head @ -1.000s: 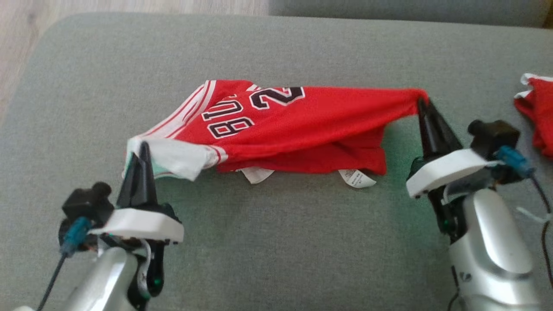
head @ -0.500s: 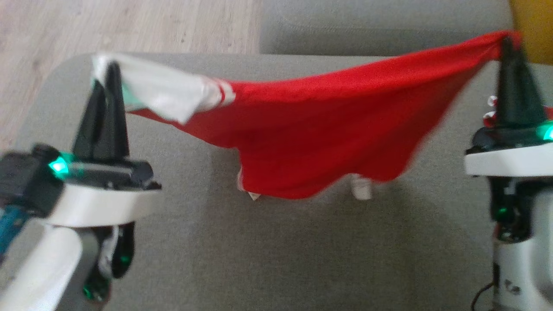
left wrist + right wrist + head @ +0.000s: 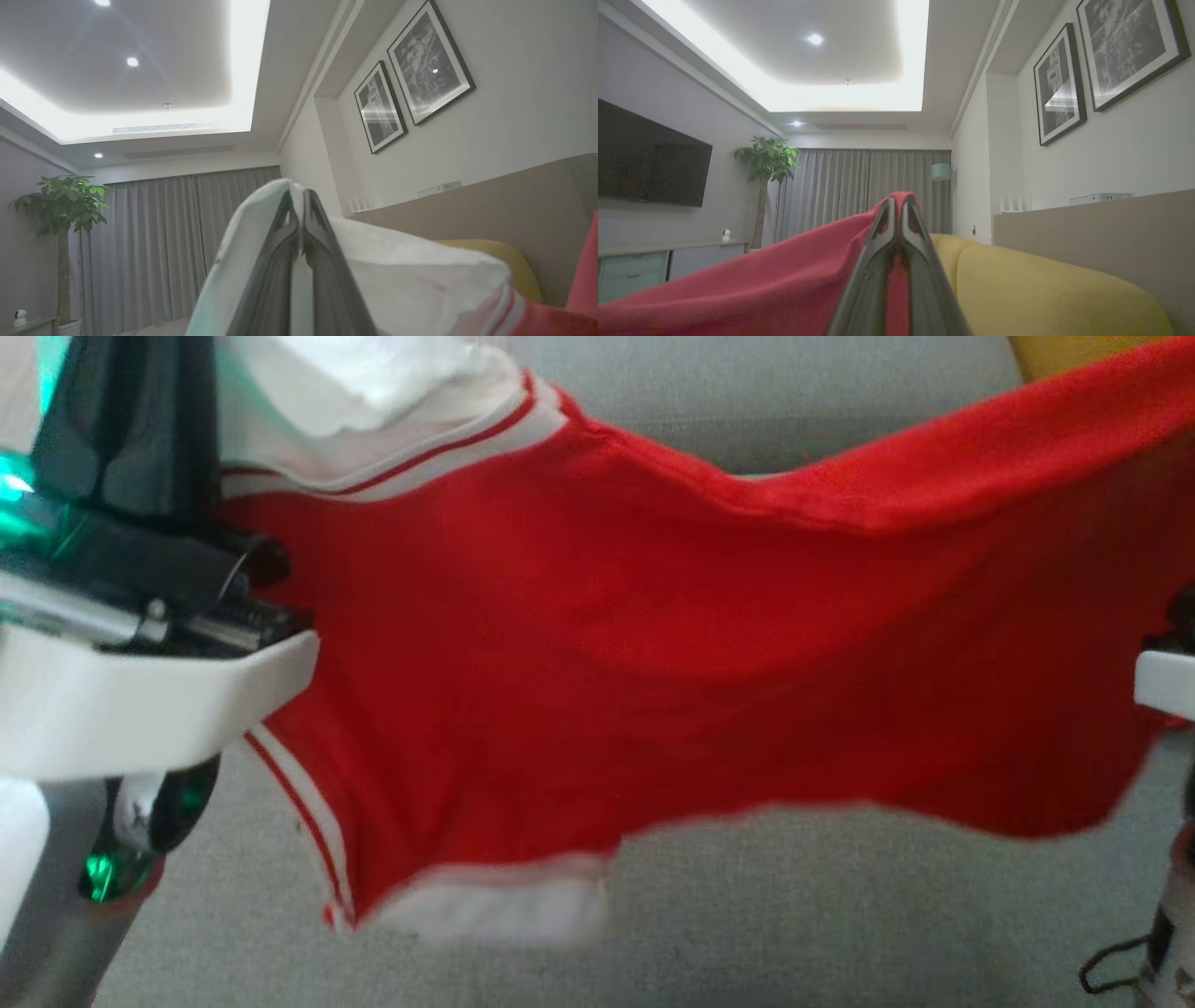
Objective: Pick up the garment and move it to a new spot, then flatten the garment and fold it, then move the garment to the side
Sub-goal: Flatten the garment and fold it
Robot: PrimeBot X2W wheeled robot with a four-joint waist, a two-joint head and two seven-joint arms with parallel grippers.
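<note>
The left end effector [image 3: 299,198] is clamped shut on a white-trimmed corner of the garment [image 3: 653,644], high over the left part of the grey seat [image 3: 794,933]. Pale cloth wraps both sides of its closed fingers. The right end effector [image 3: 896,205] is pinched on a red corner, high over the seat's right part. Between them the garment hangs as a slack red sheet, wholly clear of the seat. Its top edge dips in the middle, and its white hem [image 3: 495,905] dangles above the seat's near half.

This looks like the carry to a new spot, with the laying-out to come. To do it well:

- **Carry:** both grips should hold firm, and the arms should travel together at one height and one spacing, so that neither corner is tugged free.
- **Spread:** a slightly wider spread would take the dip out of the top edge. Too wide, and the thin cloth could slip from the fingertips.
- **Set-down:** let the hem meet the seat first, then draw the held corners across so the body rolls down flat instead of bunching.
- **Landing spot:** aim for the seat's middle, well short of its far right, where another red and white garment lies.
</note>
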